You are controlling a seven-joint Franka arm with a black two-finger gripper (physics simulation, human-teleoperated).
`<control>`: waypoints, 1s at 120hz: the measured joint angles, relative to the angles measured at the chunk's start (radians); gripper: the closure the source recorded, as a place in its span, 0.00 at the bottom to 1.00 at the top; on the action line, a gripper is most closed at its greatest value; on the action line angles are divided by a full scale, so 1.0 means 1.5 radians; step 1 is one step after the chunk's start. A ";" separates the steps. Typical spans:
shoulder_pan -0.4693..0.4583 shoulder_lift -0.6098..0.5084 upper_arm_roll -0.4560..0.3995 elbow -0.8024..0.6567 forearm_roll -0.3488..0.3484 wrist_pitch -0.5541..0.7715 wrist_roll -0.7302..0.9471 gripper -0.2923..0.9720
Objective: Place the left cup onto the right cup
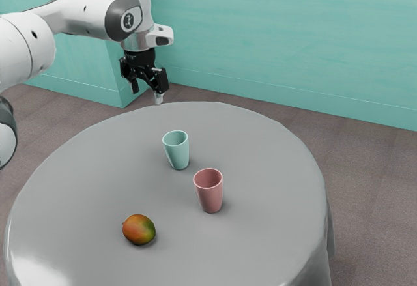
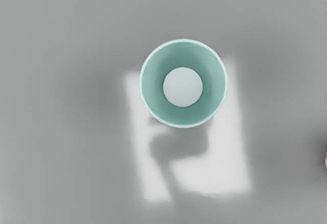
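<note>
On the tabletop: you have a teal cup (image 1: 176,149), a pink cup (image 1: 208,190) and a mango (image 1: 139,229), all standing apart on the grey cloth of the tabletop (image 1: 280,169).
Teal cup: upright, mouth up, the one nearer the exterior view's left. I take it as your left cup. The wrist view looks straight down into it (image 2: 183,83), and its pale floor shows with nothing inside.
Pink cup: upright, mouth up, near the teal cup toward the exterior view's right and nearer the camera. The two do not touch.
Mango: alone near the front edge, well apart from both cups. It has no part in the job.
Pincer: your pincer (image 1: 148,92) hangs in the air well above the teal cup, fingers spread, pinching nothing.
Arm: the white arm (image 1: 78,12) comes in from the exterior view's upper left.
Done so far: as I judge it, only the line-up over the teal cup. Nothing is gripped, lifted or stacked.
Left to do: descend, close on the teal cup's wall, lift it, carry it over the pink cup and set it on top.
Writing: no brand, label or print on either cup, the mango or the cloth.
Arm marking: a small round emblem sits on the dark joint cap (image 1: 129,19). You cannot read it as lettering.
</note>
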 joint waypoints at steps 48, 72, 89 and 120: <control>-0.001 0.015 -0.027 -0.079 -0.074 0.083 -0.012 0.23; -0.001 0.025 -0.032 -0.102 -0.081 0.116 -0.016 0.23; -0.001 0.050 -0.033 -0.103 -0.090 0.132 -0.018 0.23; -0.001 0.084 -0.034 -0.099 -0.101 0.156 -0.021 0.23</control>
